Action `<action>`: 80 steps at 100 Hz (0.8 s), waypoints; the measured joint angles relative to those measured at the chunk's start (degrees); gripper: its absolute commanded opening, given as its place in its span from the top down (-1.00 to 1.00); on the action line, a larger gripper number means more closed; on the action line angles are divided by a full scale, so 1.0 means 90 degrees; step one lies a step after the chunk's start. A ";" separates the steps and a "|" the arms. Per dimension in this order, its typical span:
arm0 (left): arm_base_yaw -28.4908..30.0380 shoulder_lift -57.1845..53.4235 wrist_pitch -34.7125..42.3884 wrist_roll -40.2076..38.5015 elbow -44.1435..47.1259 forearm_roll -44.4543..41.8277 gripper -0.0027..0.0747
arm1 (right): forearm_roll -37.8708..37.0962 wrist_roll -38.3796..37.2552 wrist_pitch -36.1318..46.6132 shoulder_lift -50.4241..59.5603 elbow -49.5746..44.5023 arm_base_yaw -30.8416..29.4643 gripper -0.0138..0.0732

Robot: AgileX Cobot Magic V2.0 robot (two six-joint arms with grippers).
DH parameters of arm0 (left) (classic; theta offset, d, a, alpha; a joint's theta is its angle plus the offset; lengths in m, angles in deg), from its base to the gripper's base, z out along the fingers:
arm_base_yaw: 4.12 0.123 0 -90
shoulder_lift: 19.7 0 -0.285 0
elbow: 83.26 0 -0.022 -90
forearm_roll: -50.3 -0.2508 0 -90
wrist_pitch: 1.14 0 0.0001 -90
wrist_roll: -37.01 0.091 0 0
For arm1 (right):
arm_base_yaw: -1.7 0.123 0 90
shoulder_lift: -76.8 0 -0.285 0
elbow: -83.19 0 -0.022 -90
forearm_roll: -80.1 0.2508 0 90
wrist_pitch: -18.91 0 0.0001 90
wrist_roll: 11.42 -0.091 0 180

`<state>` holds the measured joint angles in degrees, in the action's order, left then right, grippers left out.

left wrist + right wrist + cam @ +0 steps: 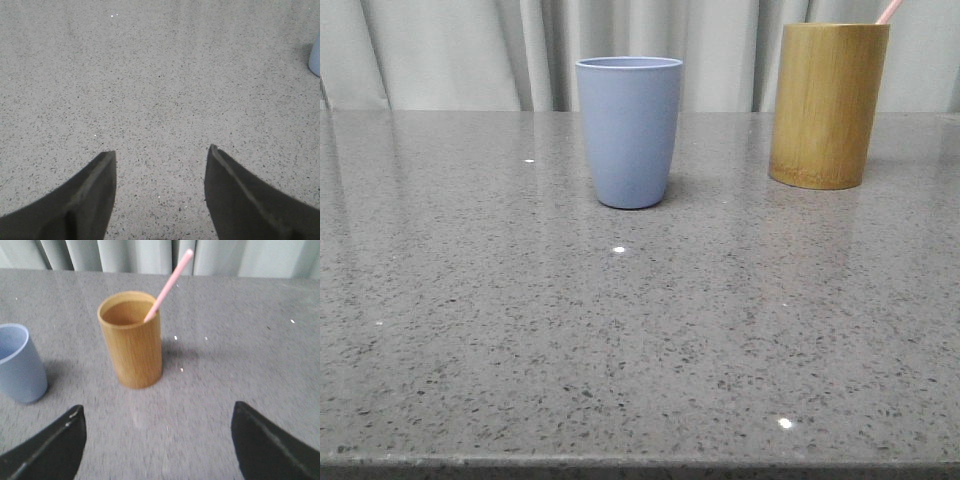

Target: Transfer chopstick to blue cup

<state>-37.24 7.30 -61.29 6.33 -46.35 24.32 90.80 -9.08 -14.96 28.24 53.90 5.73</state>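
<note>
thin pale pink chopstick [169,285] leans in tall tan bamboo cylinder holder [132,340], at 3 o'clock of matte greyish-blue tapered cup [629,130]. right gripper [159,440] wide, empty; left gripper [161,192] wide over grey speckled table [620,350]. step: pre-grasp. next: right closes on the stick's upper end.

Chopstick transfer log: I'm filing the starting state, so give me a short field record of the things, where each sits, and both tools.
chopstick: pink, leaning in the bamboo holder, top poking past its rim
blue cup: upright, apart from the holder, toward the robot's left of it
table: grey speckled stone
left tool: open, holding nothing, above bare table
right tool: open, holding nothing, facing the holder
task state: chopstick not yet grasped
</note>
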 measured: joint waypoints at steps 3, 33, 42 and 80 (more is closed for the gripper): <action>0.0000 0.0000 0.0000 0.0000 0.0000 0.0000 -0.08 | 0.0043 0.0017 0.0224 -0.0175 0.0000 0.0000 -0.68; 0.0000 0.0000 0.0000 0.0000 0.0000 -0.0091 -0.08 | 0.0274 0.0076 0.2347 -0.1750 -0.0105 0.0126 -0.68; 0.0000 0.0000 0.0000 0.0000 0.0000 -0.0105 -0.08 | 0.0299 0.0076 0.2829 -0.2089 -0.0105 0.0315 -0.68; 0.0000 0.0000 0.0000 0.0000 0.0000 -0.0232 -0.08 | 0.0353 -0.0073 0.5047 -0.3274 -0.0105 0.0592 -0.68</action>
<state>-37.24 7.30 -61.29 6.33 -46.35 22.23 93.98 -9.74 30.45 -1.23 52.96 11.05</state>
